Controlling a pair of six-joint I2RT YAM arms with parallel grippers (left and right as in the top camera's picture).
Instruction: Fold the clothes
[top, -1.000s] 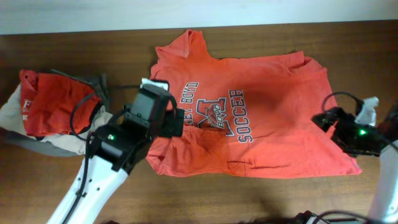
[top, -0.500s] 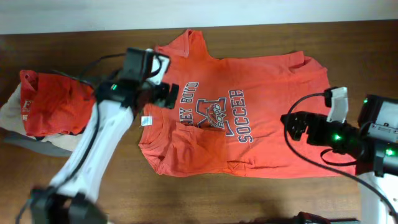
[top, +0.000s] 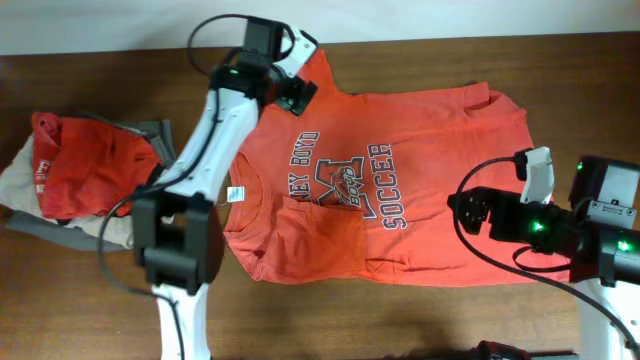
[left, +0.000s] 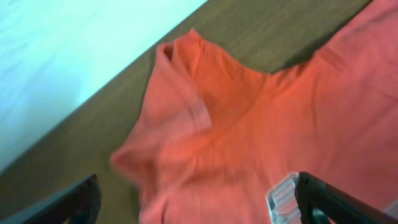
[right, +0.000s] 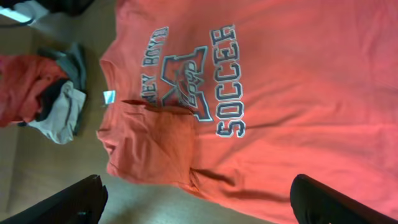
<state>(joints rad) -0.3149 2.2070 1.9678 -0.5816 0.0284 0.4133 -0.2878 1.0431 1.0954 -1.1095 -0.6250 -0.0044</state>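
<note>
Your left gripper (left: 198, 190) has its jaws spread wide with nothing between them, only orange-red cloth below. In the overhead view that left gripper (top: 298, 94) hangs over the far sleeve (top: 305, 68) of the T-shirt (top: 430, 180), close to the table's back edge. The sleeve (left: 180, 106) is rumpled, its cuff turned up.

Your right gripper (right: 196, 196) is just as wide and holds nothing. From above, it (top: 470, 210) sits over the shirt's body, just beside the "SOCCER" lettering (top: 385, 185). Neither gripper touches the fabric.

The T-shirt lies spread out, print up, across the middle of the brown table (top: 570, 70), collar toward your left arm's side. A pile of other clothes (top: 80, 170) rests well to the left, apart from it.
</note>
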